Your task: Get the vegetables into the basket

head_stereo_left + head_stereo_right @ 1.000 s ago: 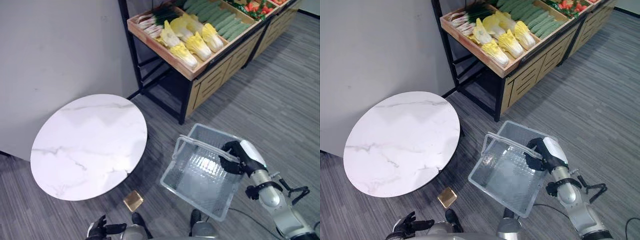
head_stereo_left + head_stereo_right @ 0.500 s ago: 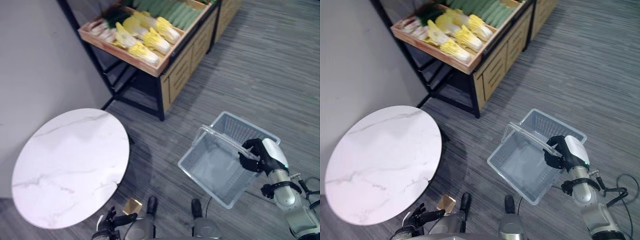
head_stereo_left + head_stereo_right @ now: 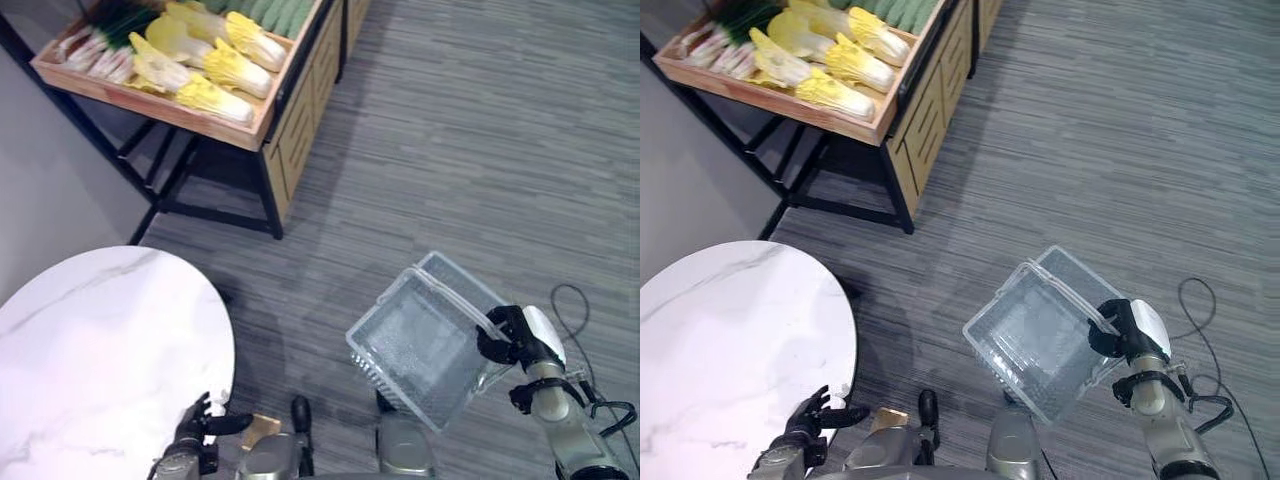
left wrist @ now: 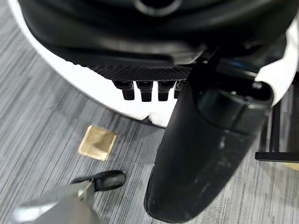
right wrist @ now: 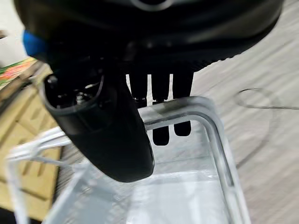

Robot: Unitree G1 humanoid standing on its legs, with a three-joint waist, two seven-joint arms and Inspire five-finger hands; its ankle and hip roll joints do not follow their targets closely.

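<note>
R hand [image 3: 510, 338] curls round the handle [image 5: 187, 108] of a clear plastic basket [image 3: 425, 340], which hangs tilted beside the robot's R side, above grey striped floor [image 3: 480, 150]; nothing seen inside it. L hand [image 3: 200, 420] sits low by the edge of a round white marble table [image 3: 100, 350], fingers relaxed, grasping nothing. Vegs lie well apart from the basket, in a wooden crate [image 3: 200, 112] on a black-framed shelf: yellow Chinese cabbages [image 3: 210, 95], w/ green cucumbers [image 3: 895, 10] behind. A small gold square [image 4: 97, 142] lies on the floor. Handling, est.: cabbages look bulky, fairly light, leafy outer layers soft & bruisable, so take each round its mid-body, not at the leaf tips. Cucumbers prob. firm, smooth, maybe slippery; grip mid-length. Basket is thin, light, swings on its handle.
</note>
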